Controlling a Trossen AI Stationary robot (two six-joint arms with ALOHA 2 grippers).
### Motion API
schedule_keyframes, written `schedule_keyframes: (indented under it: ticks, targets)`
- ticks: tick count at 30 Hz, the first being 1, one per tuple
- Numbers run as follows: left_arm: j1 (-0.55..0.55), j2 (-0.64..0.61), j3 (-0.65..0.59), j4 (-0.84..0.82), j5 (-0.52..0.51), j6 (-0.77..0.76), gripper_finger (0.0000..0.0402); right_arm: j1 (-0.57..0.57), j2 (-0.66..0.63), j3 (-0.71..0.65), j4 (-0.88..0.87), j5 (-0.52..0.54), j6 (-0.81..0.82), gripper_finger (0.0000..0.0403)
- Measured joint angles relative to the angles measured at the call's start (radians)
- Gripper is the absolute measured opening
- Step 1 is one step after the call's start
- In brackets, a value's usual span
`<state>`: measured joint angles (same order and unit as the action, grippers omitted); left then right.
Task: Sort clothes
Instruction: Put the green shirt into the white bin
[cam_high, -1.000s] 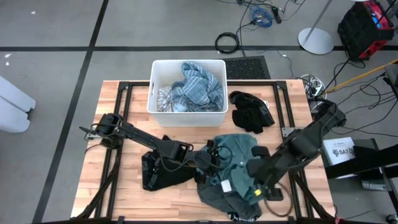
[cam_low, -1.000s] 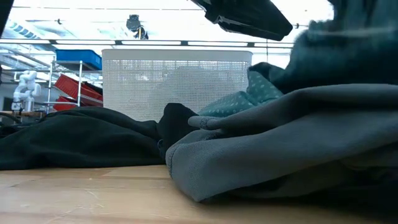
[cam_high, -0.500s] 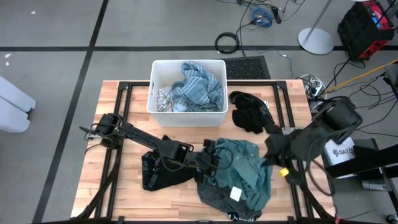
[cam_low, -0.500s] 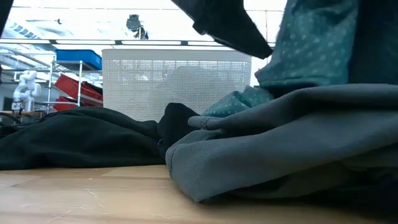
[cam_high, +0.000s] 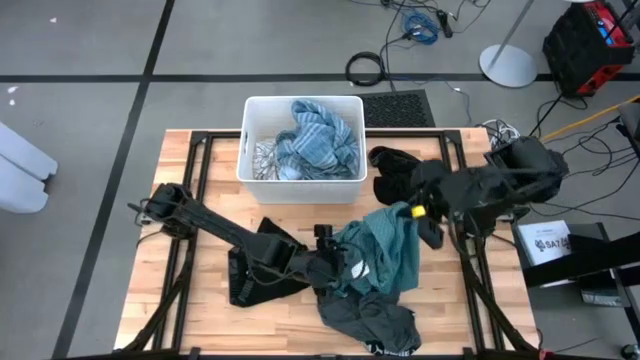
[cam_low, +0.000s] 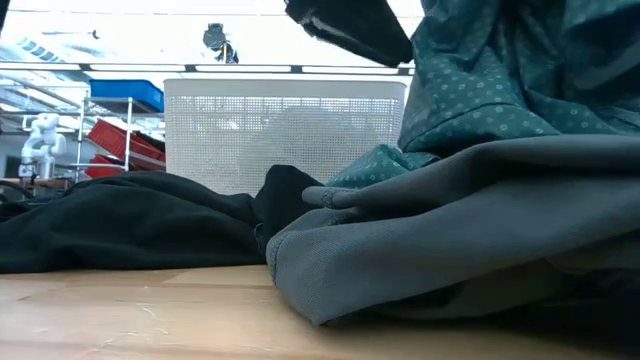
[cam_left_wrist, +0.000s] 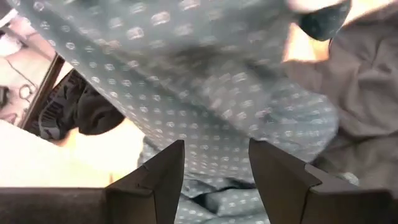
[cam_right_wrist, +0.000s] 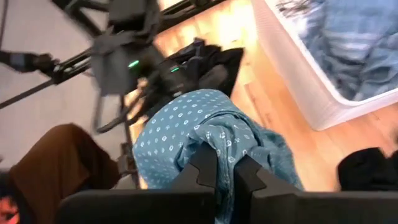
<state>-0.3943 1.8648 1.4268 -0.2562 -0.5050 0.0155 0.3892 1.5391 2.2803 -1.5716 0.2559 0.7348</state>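
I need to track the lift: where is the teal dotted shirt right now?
In the high view the teal dotted shirt hangs front-centre from the shut right gripper, above the grey garment, beside the left gripper.

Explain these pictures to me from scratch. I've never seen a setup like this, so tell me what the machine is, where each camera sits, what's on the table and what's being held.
This is a robot with two dark arms working at a wooden table, each ending in a two-fingered claw. One picture looks straight down from above, one looks level across the tabletop, and two come from cameras on the arms' wrists.

On the table lie a grey garment, a black garment, another dark one and a white bin holding blue striped clothes.

The right claw is shut on the teal dotted garment and holds one end up off the pile. The left claw is open, low beside that same garment, holding nothing.
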Motion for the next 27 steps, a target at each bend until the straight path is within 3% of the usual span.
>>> schedule_keyframes:
  ticks: [4, 8, 17, 22, 27]
  targets:
    - [-0.025, 0.016, 0.000, 0.073, -0.049, -0.121, 0.0189, -0.068, 0.000, 0.000, 0.001, -0.052, -0.061, 0.0000]
    - [-0.047, 0.051, -0.013, 0.174, -0.163, -0.167, 0.0189, -0.109, 0.000, 0.000, 0.000, -0.079, -0.109, 0.0000]
    - [-0.129, 0.058, -0.013, 0.206, -0.351, -0.414, 0.0189, -0.182, -0.003, 0.000, 0.000, -0.127, -0.172, 0.0000]
    - [-0.148, 0.086, -0.009, 0.323, -0.480, -0.417, 0.0189, -0.208, -0.003, 0.000, 0.000, -0.127, -0.197, 0.0000]
    - [-0.122, 0.174, -0.010, 0.446, -0.500, -0.338, 0.0189, -0.220, -0.003, 0.000, 0.003, -0.127, -0.201, 0.0000]
